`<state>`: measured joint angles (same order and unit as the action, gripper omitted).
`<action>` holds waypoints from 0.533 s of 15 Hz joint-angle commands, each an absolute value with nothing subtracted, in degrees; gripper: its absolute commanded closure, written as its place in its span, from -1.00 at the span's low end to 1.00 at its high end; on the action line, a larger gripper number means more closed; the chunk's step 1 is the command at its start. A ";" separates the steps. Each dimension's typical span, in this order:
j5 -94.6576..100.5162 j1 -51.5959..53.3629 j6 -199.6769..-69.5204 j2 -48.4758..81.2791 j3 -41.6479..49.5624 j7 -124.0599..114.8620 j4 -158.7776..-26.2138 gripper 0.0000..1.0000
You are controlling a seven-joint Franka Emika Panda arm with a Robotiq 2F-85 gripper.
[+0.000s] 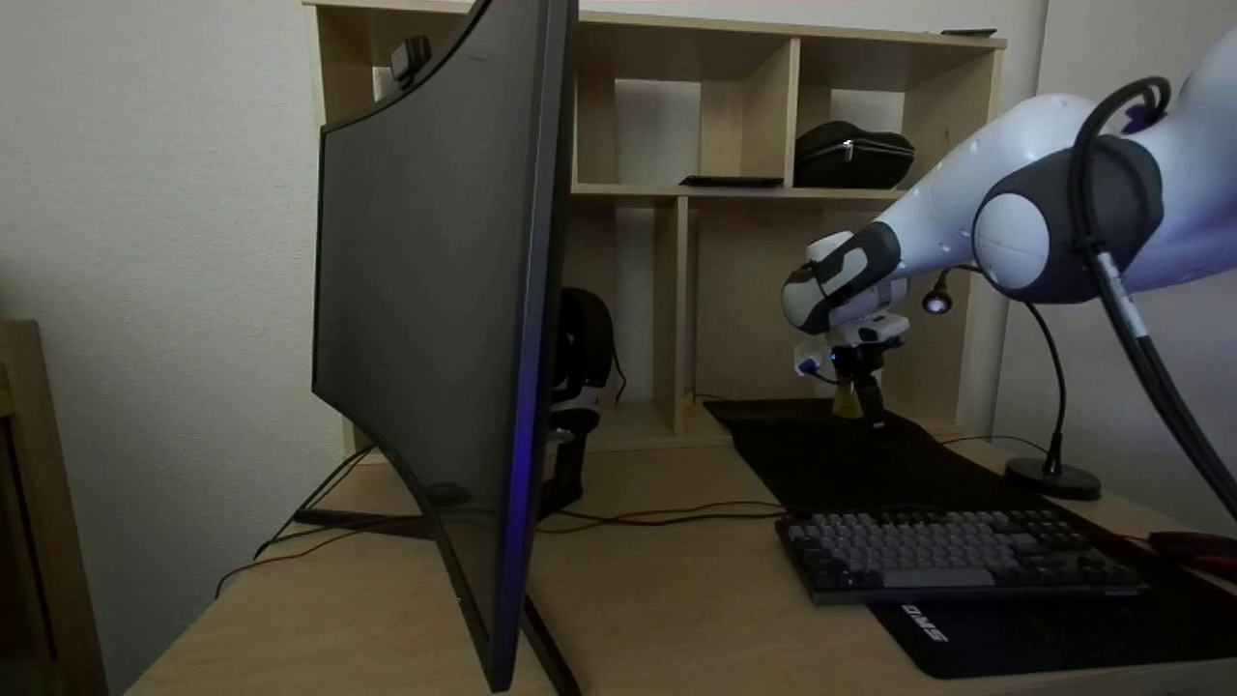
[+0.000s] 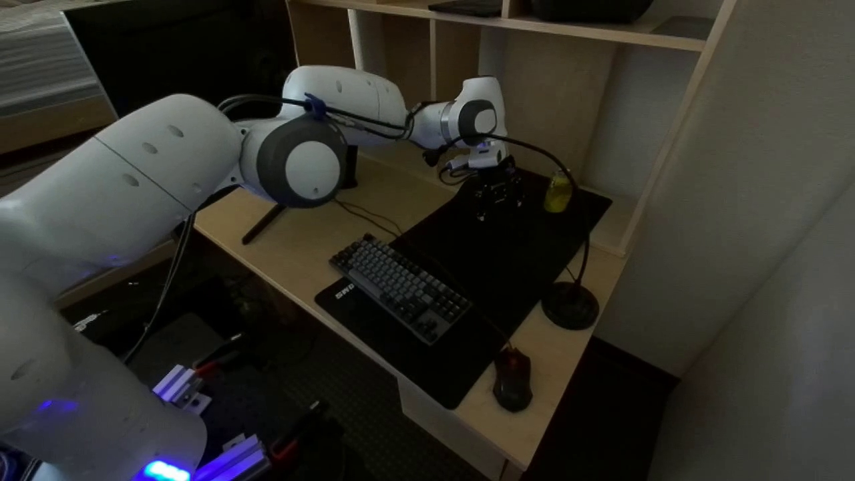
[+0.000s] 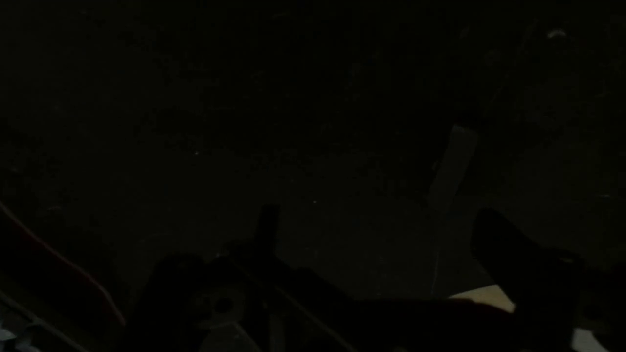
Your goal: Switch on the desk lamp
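One desk lamp (image 2: 570,306): base (image 1: 1053,479) on desk (image 2: 294,247), just beside black mat (image 2: 507,254), well apart from jaws.
Lamp head (image 2: 433,157): higher than jaws, exact gap unclear.
Gripper (image 2: 500,208): over mat, jaws spread apart.

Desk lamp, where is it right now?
In an exterior view, the desk lamp stands on the right, beside the black mat and just beyond the mouse.

Home or office workspace: desk (image 1: 696,619), 1 curved monitor (image 1: 435,261), keyboard (image 2: 401,287), mouse (image 2: 513,381), wooden shelves (image 1: 669,309).
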<state>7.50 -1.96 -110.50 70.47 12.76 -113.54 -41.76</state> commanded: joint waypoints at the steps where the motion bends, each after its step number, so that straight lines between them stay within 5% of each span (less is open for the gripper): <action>1: 6.75 -3.50 -114.48 74.22 12.61 -115.34 -38.09 -1.00; 8: 7.51 -3.41 -118.49 75.66 12.86 -119.31 -38.16 -1.00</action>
<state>7.51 -3.41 -118.50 75.68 12.87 -119.34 -38.14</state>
